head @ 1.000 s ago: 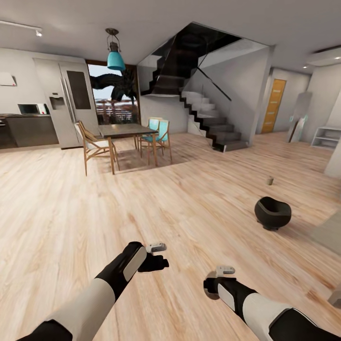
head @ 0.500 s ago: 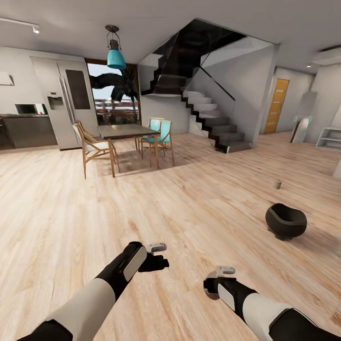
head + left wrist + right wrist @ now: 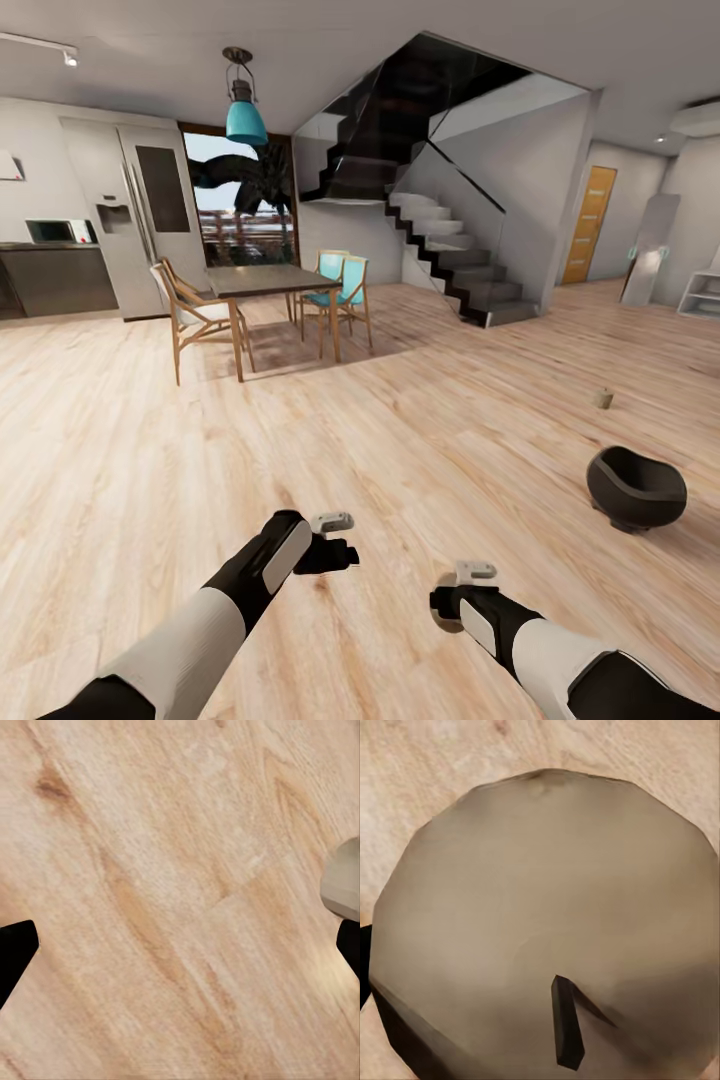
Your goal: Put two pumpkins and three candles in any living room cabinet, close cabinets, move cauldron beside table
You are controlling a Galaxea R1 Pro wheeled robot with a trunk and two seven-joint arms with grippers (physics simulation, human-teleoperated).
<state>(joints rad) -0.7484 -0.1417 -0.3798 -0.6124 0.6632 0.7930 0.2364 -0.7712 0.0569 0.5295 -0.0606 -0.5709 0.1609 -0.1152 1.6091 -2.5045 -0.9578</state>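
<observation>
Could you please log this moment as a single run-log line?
phase: in transit | right gripper: shut on candle | left gripper: open, empty | cauldron: on floor | second candle: beyond cauldron

floor (image 3: 130, 450): pale wood, streaked grain | cauldron (image 3: 636, 488): black | candle (image 3: 547, 937): cream-beige, dark wick | second candle (image 3: 602, 398): beige | pendant lamp (image 3: 245, 120): teal | chairs (image 3: 340, 285): teal or white seats, wooden frames | door (image 3: 587, 225): orange | arms (image 3: 200, 630): white, black
</observation>
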